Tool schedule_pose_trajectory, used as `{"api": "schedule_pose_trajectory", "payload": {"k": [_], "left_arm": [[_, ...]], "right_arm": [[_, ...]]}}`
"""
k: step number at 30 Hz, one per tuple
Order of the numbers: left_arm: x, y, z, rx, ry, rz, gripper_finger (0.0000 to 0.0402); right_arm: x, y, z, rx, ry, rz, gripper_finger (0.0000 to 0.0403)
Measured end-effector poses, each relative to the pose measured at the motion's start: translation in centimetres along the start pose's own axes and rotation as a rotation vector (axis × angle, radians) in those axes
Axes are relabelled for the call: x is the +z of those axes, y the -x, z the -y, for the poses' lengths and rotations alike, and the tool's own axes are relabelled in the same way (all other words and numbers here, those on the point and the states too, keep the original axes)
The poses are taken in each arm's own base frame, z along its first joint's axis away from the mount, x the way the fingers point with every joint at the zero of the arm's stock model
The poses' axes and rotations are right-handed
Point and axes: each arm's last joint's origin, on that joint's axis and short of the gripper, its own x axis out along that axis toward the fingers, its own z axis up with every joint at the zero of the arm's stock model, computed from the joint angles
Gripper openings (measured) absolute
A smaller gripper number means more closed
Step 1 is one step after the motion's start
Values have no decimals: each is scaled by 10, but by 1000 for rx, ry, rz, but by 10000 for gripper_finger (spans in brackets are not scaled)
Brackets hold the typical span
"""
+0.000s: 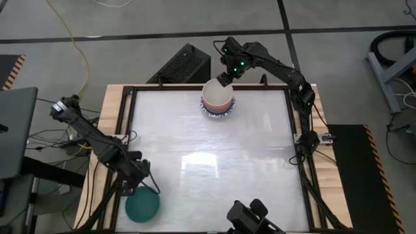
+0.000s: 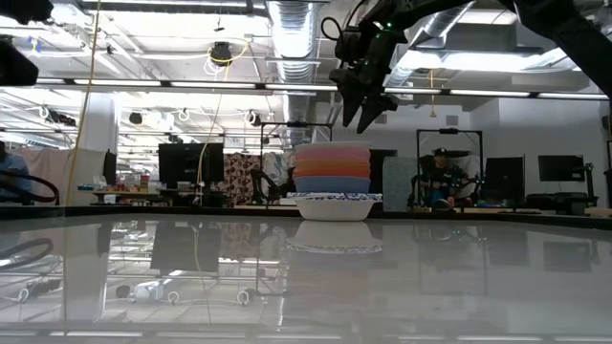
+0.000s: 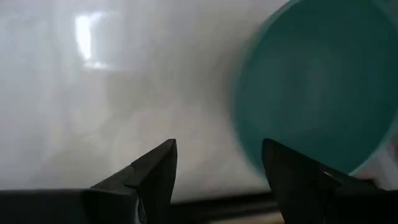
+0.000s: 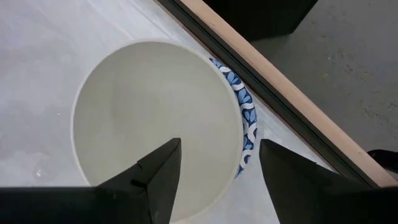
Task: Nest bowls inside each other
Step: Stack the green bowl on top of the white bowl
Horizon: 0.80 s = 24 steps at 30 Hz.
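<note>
Nested stack (image 1: 217, 99), cream bowl topmost on blue-patterned base; teal bowl (image 1: 142, 207) apart; both tools released, empty.

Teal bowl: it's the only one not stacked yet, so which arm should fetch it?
Left. The open left gripper hovers right beside the teal bowl; the right gripper is across the table above the bowl stack.

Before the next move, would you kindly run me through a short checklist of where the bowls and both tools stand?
1. Stack of bowls upright at the table's far edge: ok.
2. Cream bowl seated on top: ok.
3. Right tool open, above the stack, holding nothing: ok.
4. Left tool open beside the teal bowl, not gripping it: ok.
5. Teal bowl nested in the stack: not ok, alone at the near left corner.
6. Bowl count in the stack: cannot tell.
</note>
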Motion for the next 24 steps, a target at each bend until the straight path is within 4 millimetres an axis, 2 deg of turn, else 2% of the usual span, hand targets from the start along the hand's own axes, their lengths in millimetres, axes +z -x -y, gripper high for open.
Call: {"api": "schedule_pose_trajectory", "payload": {"k": [7, 18, 21, 24], "left_arm": [[-2, -12, 9, -53, 54, 99, 224], [-20, -43, -5, -15, 162, 71, 223], [-23, -50, -9, -20, 185, 59, 210], [-25, -54, -12, -18, 188, 42, 178]], "right_arm": [[0, 0, 0, 0, 0, 1, 239], [0, 0, -1, 1, 3, 0, 239], [0, 0, -1, 1, 3, 0, 239], [0, 0, -1, 1, 3, 0, 239]]}}
